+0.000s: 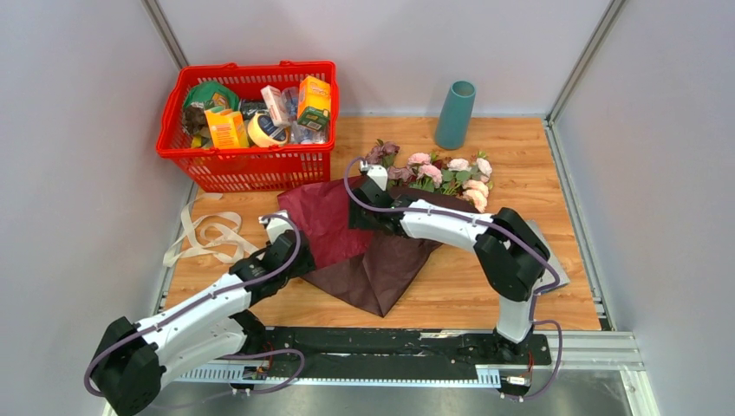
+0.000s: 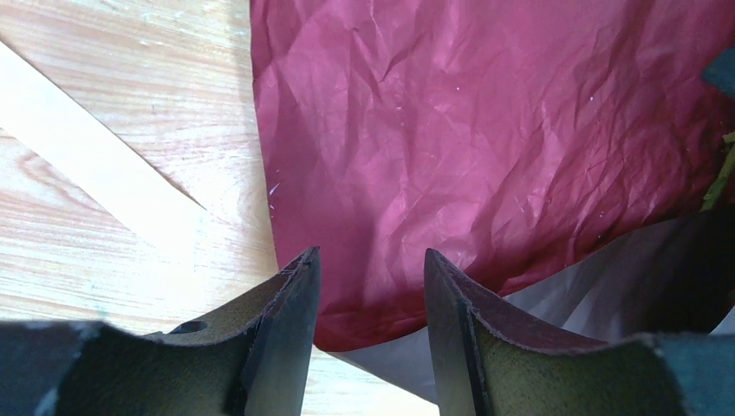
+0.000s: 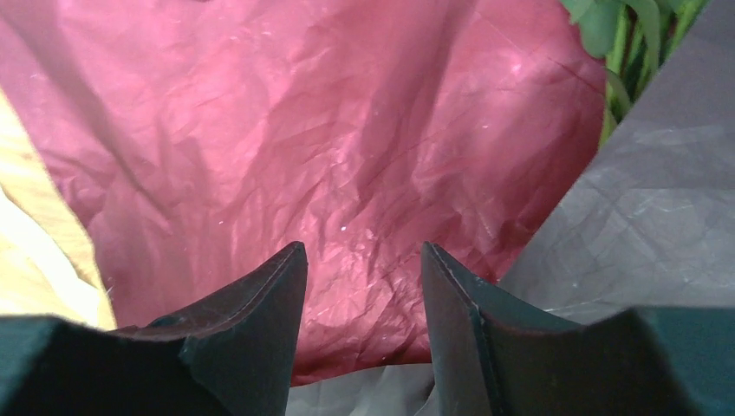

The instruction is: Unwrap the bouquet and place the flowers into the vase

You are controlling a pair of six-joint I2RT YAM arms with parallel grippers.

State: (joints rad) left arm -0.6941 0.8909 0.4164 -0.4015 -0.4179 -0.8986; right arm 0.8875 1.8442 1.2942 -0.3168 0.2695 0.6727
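I see the long-stemmed pink, cream and mauve artificial flowers (image 1: 442, 173) lying at the far edge of the spread burgundy crinkled paper (image 1: 329, 221), near the upright tall teal vase (image 1: 455, 114). My right gripper (image 3: 362, 247) and left gripper (image 2: 371, 256) hover over the paper, jaws apart, holding nothing.

This is a robot lab's test cell, not a home or shop: plain grey walls (image 1: 78, 130) in metal posts (image 1: 165, 35) box in a small wooden tabletop (image 1: 451, 299). At its near edge a left arm (image 1: 199, 316) and a right arm (image 1: 459, 227) are bolted to a black rail (image 1: 390, 342), with loose cables (image 1: 277, 368) trailing from them. What lies on the wood reads as staged props: a red basket (image 1: 251, 68) of groceries, a vase (image 1: 455, 114), flowers (image 1: 433, 169), paper (image 1: 325, 221) and a ribbon (image 1: 208, 232).
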